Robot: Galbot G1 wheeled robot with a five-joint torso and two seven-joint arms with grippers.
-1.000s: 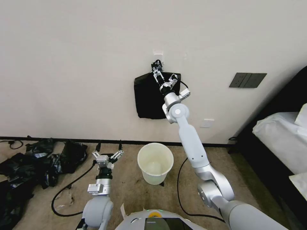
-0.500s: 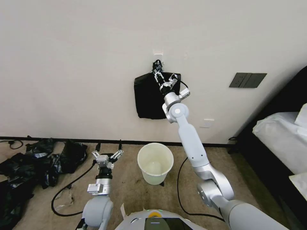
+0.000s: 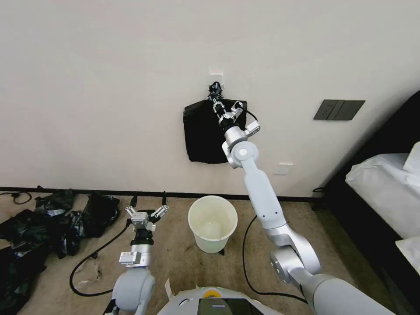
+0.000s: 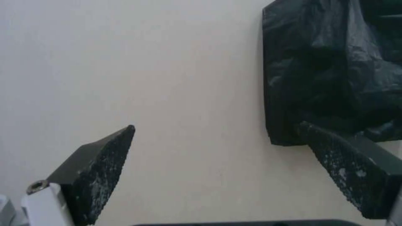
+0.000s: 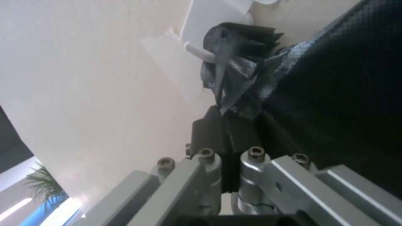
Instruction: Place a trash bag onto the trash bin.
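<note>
- Since a second ago, right gripper has closed its fingers just under the knot; nothing else moved.
- Trash bag: thin black strip pinched at the knotted top, caught on white wall hook.
- Flat black bundle hangs on the wall below that hook, above the bin.
- Trash bin upright on carpet by the wall, unlined.
- Left gripper spread wide, low beside bin, idle.
- Pile of black bags on the floor, far left.

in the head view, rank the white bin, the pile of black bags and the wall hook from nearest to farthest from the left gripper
1. White bin: on the floor just right of the left gripper.
2. Pile of black bags: on the floor to its left, a bit farther.
3. Wall hook: high on the wall, farthest.
</note>
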